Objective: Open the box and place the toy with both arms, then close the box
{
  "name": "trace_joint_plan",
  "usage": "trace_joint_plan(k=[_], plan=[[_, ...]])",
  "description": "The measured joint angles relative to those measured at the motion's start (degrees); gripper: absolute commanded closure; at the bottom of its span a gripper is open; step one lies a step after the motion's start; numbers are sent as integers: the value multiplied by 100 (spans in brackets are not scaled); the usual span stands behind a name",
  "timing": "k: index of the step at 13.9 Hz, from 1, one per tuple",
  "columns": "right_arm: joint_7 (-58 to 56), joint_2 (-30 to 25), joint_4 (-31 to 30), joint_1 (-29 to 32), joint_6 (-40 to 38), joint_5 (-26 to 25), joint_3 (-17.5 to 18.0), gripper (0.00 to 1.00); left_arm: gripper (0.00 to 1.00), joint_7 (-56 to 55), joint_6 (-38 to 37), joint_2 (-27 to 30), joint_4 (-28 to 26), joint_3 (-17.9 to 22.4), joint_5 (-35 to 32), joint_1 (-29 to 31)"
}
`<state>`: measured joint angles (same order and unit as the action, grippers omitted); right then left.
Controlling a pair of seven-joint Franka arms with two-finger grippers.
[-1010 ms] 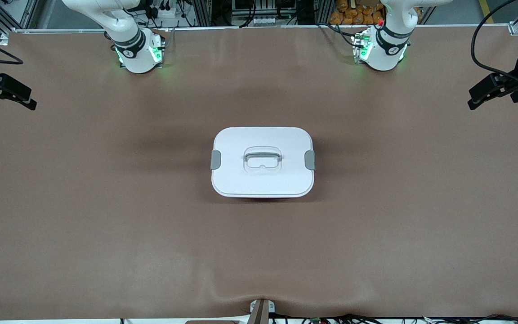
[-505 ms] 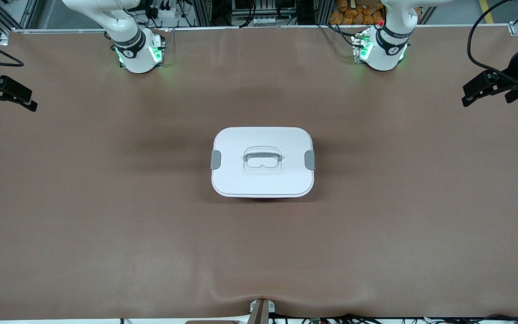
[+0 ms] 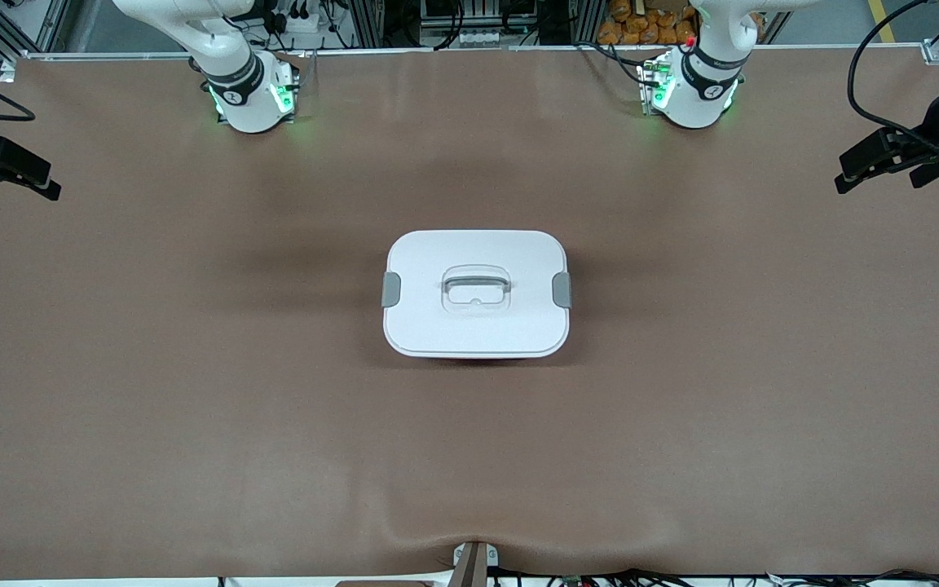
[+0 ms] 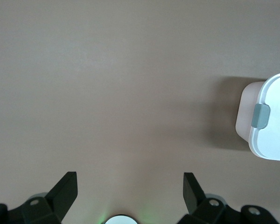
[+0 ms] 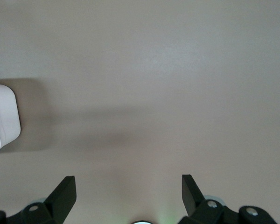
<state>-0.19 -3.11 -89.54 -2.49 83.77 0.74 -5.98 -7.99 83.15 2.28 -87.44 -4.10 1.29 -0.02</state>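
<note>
The box [image 3: 476, 293] stands shut in the middle of the brown table, its white lid on, a grey clip [image 3: 390, 289] at each end and the clear handle [image 3: 476, 285] in the middle. Its pale pink wall and one clip show in the left wrist view [image 4: 261, 116]; a corner of the box shows in the right wrist view [image 5: 2, 121]. The pink plush toy is out of view. My left gripper [image 3: 853, 171] is open and empty over the table's end on the left arm's side. My right gripper [image 3: 41, 181] is open and empty over the other end.
The brown mat [image 3: 192, 408] covers the whole table, with a small wrinkle at its near edge by a clamp [image 3: 473, 562]. The two arm bases [image 3: 253, 98] stand lit green along the table's edge farthest from the front camera. A black cable [image 3: 869, 73] hangs by the left gripper.
My left gripper has moved a little inward in the front view. My right gripper has barely moved. The box has not moved.
</note>
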Motion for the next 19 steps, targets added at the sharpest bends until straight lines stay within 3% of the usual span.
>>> trace_joint_plan(k=[19], plan=[[1,-5,85,12,-279,-31,-22,0,0,15,72,-101,7,17,0,3]])
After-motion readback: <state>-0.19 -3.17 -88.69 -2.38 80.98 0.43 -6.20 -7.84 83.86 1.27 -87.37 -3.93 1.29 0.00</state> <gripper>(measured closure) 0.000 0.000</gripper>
